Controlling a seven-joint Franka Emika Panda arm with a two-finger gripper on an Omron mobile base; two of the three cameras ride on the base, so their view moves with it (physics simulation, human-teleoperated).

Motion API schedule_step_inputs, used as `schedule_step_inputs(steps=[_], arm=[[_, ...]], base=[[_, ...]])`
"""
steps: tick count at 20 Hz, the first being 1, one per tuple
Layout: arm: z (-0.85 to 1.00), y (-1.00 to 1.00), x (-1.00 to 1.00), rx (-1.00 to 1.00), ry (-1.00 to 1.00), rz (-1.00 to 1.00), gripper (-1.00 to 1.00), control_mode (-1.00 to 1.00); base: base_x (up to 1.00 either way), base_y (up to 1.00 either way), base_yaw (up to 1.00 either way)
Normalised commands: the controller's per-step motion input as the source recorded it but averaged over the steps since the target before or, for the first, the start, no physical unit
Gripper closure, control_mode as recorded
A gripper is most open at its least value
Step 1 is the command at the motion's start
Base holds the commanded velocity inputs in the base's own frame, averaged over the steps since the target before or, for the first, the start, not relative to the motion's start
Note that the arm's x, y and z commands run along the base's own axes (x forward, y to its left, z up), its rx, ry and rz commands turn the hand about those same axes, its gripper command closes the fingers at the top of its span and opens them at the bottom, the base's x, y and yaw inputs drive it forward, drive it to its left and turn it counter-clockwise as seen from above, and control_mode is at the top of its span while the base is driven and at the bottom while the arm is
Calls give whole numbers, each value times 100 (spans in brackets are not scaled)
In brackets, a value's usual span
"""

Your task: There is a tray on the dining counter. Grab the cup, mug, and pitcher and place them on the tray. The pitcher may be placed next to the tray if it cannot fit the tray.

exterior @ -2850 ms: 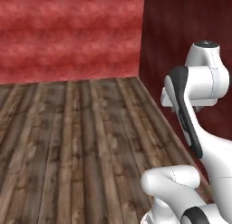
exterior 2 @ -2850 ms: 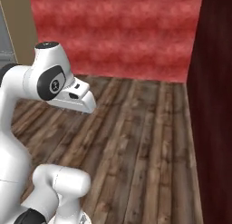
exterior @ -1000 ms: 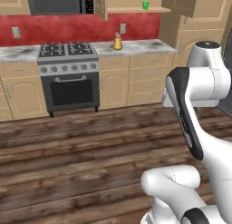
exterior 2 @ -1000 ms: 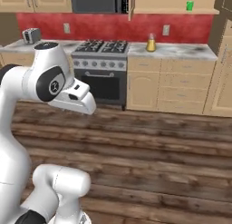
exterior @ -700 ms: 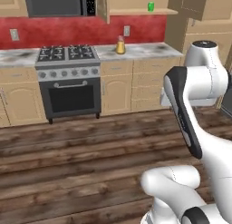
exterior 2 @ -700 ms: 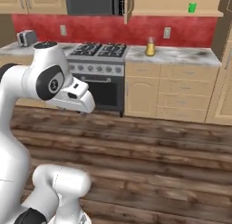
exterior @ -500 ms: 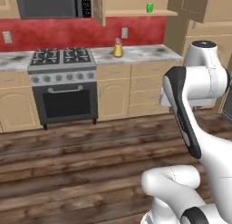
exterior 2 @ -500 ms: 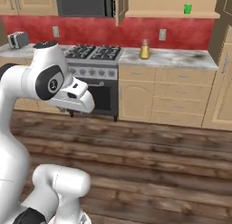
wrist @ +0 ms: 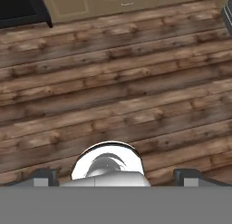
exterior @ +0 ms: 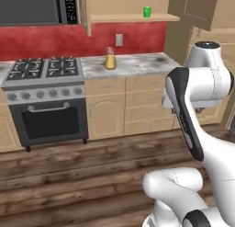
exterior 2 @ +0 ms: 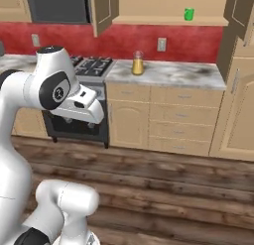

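Clearly the robot is in transit, not handling anything: the gripper point(wrist: 116, 175) points down at the bare plank floor point(wrist: 113, 82), its two dark fingertips point(wrist: 44, 175) standing spread at the far edges of the hand view with nothing between them, which suits an arm tucked high for driving. The pitcher point(exterior: 109, 59), amber in its lower part, stands upright on the marble counter point(exterior: 137, 64) just right of the stove point(exterior: 43, 95), below a wall outlet, well apart from the arm. The green mug point(exterior: 147, 12) sits higher, on the open cabinet shelf point(exterior: 133, 18) whose doors hang open, presumably so it can be reached. In the right base view the same pitcher point(exterior 2: 138, 63) and mug point(exterior 2: 188, 14) appear. My judgement: fetching has yet to begin, and the base needs to close in on the counter first.
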Motion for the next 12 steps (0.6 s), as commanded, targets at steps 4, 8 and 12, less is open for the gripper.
schedule_step_inputs(steps=[4, 8, 12], arm=[[0, 0, 0, 0, 0, 0, -100, 100], [0, 0, 0, 0, 0, 0, -100, 100], [0, 0, 0, 0, 0, 0, -100, 100]], base=[[93, -50, 0], [88, -33, 0], [88, -27, 0]])
